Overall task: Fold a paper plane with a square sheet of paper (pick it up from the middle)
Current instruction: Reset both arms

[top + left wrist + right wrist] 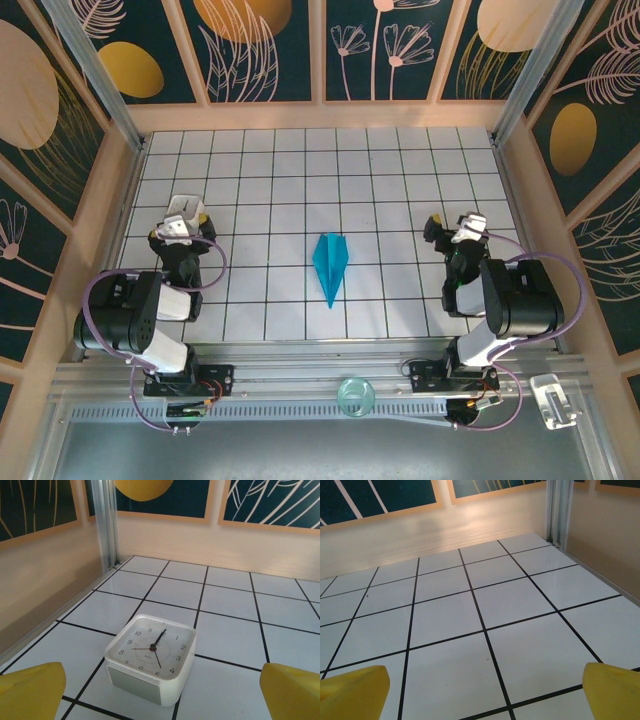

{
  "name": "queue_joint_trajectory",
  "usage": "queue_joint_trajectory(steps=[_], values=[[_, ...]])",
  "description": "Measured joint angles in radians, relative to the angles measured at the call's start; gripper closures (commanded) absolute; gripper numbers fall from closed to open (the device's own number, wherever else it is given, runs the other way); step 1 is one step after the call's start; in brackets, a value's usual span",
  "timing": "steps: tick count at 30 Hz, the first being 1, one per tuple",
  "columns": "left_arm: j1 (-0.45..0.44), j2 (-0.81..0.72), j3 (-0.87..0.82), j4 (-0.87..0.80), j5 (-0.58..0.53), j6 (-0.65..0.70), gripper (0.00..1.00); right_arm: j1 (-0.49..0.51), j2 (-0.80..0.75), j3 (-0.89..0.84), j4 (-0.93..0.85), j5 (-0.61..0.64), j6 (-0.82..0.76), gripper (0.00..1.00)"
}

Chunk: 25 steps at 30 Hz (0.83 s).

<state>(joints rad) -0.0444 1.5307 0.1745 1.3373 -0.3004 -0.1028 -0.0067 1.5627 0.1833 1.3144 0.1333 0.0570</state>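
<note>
Paper plane (331,262) lies folded on desk (400,180). Left gripper (162,692) and right gripper (482,692) flank plane, well apart, jaws wide, empty. Judged finished; avoid nudging plane.

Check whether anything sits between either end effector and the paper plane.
Nothing visible does. The paper plane lies on bare tiles between the open left end effector and right end effector. The clock sits straight ahead of the left one, not toward the plane.
</note>
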Motion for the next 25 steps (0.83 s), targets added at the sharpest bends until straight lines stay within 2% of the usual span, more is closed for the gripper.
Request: queue_joint_trajectory(steps=[11,25], values=[[0.000,0.000,-0.014,0.020,0.108,0.037,0.01,0.001,0.000,0.000,0.000,0.000,0.000,0.01],[0.000,0.000,-0.002,0.015,0.136,0.048,0.01,0.002,0.000,0.000,0.000,0.000,-0.001,0.01]])
